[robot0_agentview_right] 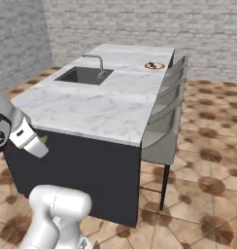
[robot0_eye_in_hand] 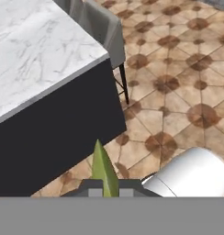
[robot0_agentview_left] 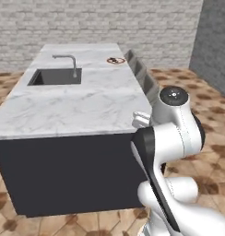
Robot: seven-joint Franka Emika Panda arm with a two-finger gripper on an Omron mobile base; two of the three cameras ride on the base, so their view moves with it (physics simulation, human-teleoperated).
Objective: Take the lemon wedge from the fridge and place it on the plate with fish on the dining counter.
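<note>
- You're in the carry leg right now: the lemon wedge (robot0_eye_in_hand: 103, 169) is already out of the fridge and riding in the gripper (robot0_eye_in_hand: 104, 189), so what's left is the drive-up and the drop-off.
- Hand state: jaws pressed nearly together, pinching the lemon wedge between them. In the hand view it sticks up from between the tips as a thin yellow-green spike, and in the right base view you can just catch a yellow-green bit beside the white hand.
- The hand sits off the near end of the dining counter (robot0_agentview_left: 86, 103), above the level of the marble top and in front of its dark base.
- The plate (robot0_agentview_left: 115, 60) with the fish (robot0_agentview_right: 151, 64) is way down at the far end of the counter, past the sink (robot0_agentview_left: 56, 76) and faucet (robot0_agentview_left: 70, 62), close to the edge with the stools (robot0_agentview_right: 164, 129). Well apart from your hand.
- My read on the next move: you can't reach from here, so roll the base along the stool side, then bring the hand over the countertop.
- Come in over the bare white part of the plate beside the fish, get low, then let go. That wedge is tiny, so it'll probably bounce or slide if you drop it from high.
</note>
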